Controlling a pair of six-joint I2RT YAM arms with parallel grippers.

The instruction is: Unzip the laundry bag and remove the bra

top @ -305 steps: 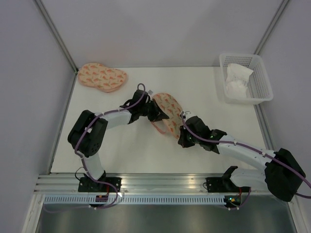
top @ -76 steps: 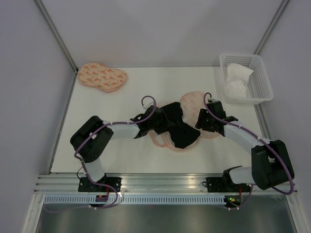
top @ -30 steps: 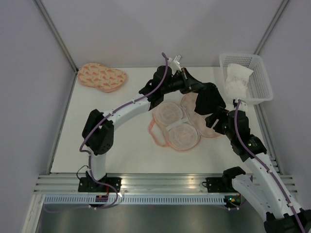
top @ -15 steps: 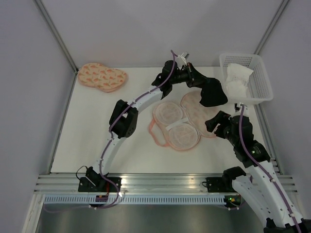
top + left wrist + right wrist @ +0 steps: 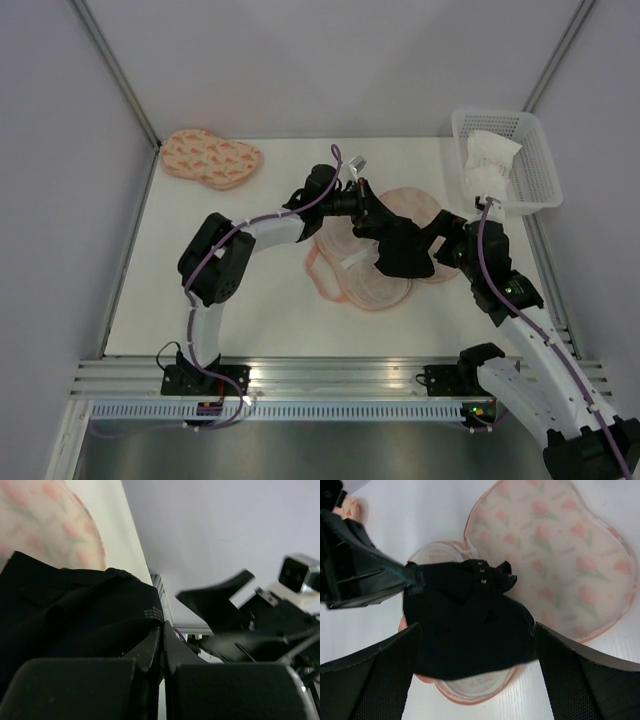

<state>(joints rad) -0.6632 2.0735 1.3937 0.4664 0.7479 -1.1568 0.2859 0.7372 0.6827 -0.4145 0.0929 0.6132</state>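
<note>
Pinching the bra (image 5: 402, 252) in my left gripper (image 5: 374, 216), jaws clamped tight on its fabric, I held it hanging over the laundry bag (image 5: 345, 278), which lay unzipped and spread flat at mid-table. My right gripper (image 5: 477, 630) stood spread wide at the bra's three o'clock side, a finger on either flank, closed on nothing. Bare tabletop (image 5: 250, 310) lay open toward seven o'clock. Farther off, a white basket (image 5: 540, 190) sat at the two o'clock corner and a second printed pouch (image 5: 212, 158) hugged the ten o'clock edge.
</note>
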